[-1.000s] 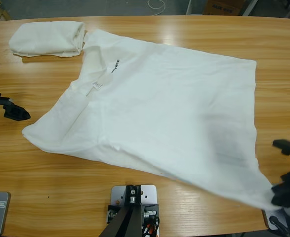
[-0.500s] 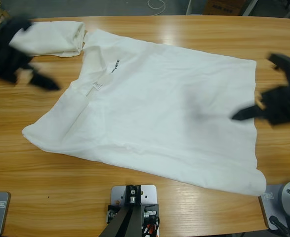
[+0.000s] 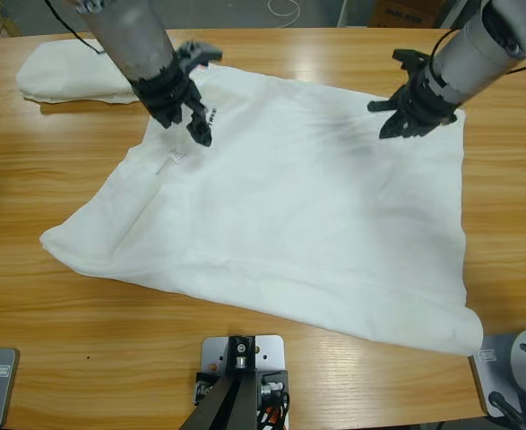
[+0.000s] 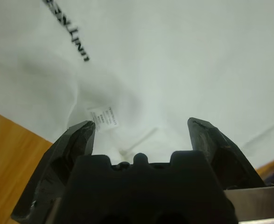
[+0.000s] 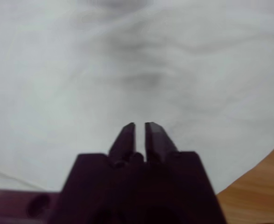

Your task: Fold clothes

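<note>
A white T-shirt [image 3: 298, 215] lies spread flat across the table, collar toward the far left, with small black lettering [image 4: 69, 35] and a neck label [image 4: 104, 119] showing. My left gripper [image 3: 191, 107] [image 4: 141, 126] hovers open just over the collar and lettering, holding nothing. My right gripper [image 3: 401, 112] [image 5: 140, 125] is shut and empty above the shirt's [image 5: 127, 60] far right part near the hem edge. A second white T-shirt [image 3: 74, 72] sits folded at the far left corner.
Bare wooden table [image 3: 83, 322] runs along the near edge and both sides of the spread shirt. A strip of wood [image 5: 263, 186] shows beside the fabric in the right wrist view. Boxes and a cable lie on the floor beyond the far edge.
Both arms swung in from the table's sides to above the shirt's far half. The shirt's near right corner, stretched toward the right gripper a second ago, now lies flat.
</note>
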You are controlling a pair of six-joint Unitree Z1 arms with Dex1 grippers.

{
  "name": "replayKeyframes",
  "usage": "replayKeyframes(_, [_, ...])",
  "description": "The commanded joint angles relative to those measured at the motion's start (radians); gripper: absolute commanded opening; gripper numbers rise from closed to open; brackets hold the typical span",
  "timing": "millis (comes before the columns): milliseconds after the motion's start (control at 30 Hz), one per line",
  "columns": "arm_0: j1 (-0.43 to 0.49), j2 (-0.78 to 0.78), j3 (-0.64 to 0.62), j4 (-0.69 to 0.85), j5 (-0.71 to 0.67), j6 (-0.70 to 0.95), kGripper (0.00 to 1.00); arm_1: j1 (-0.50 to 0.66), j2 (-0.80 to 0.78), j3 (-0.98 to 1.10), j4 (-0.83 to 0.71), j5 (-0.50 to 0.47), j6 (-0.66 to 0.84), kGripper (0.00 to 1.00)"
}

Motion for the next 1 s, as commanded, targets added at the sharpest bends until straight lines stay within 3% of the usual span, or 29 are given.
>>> replayKeyframes(33, [0.018,0.198,-0.101,0.019,0.011,-0.015,0.784,-0.054,0.101,-0.059,-0.008,-0.022,-0.039,0.000])
replayKeyframes(133, [0.020,0.206,-0.137,0.021,-0.046,0.030,0.792,-0.061,0.122,-0.065,-0.008,-0.016,-0.048,0.000])
replayKeyframes(333, [0.072,0.229,-0.132,0.035,0.081,0.245,0.801,-0.061,0.155,-0.076,-0.008,0.005,-0.057,0.000])
replayKeyframes(567, [0.170,0.202,-0.129,0.082,0.148,0.235,0.789,-0.080,0.179,-0.087,0.004,-0.028,-0.067,0.000])
replayKeyframes(733, [0.218,0.185,-0.052,0.144,0.164,0.225,0.784,-0.094,0.198,-0.087,0.012,-0.076,-0.056,0.000])
replayKeyframes(1000, [0.222,0.161,0.065,0.144,0.155,0.188,0.784,-0.139,0.286,-0.119,0.059,-0.092,-0.019,0.000])
